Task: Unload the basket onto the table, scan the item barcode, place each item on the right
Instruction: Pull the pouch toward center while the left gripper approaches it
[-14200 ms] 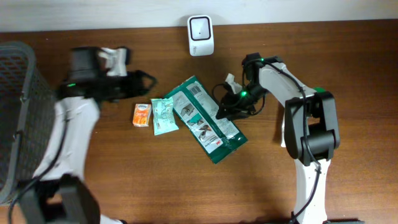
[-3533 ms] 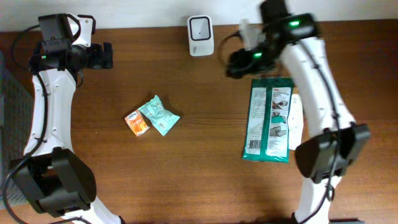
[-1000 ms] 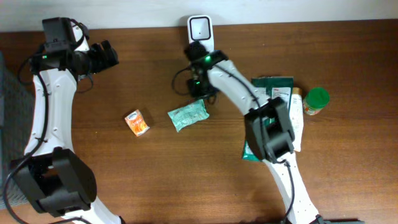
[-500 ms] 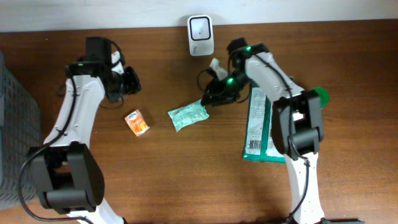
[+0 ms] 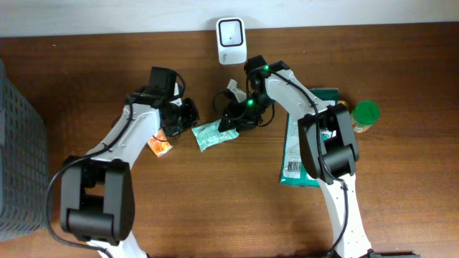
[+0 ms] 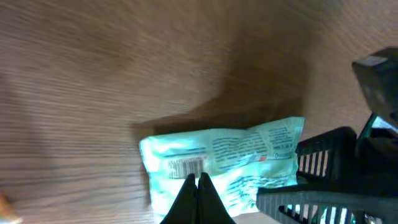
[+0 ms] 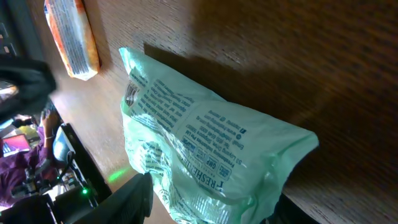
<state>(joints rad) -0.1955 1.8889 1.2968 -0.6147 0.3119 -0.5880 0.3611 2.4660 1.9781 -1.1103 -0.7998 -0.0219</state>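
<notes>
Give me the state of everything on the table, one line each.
mint pouch, on the table, barcode up
right end effector, closing on mint pouch
left end effector, shut, tips above mint pouch
orange packet, lying loose
dark green pack, lying flat
bottle, upright, capped
scanner, upright, nothing presented
</notes>
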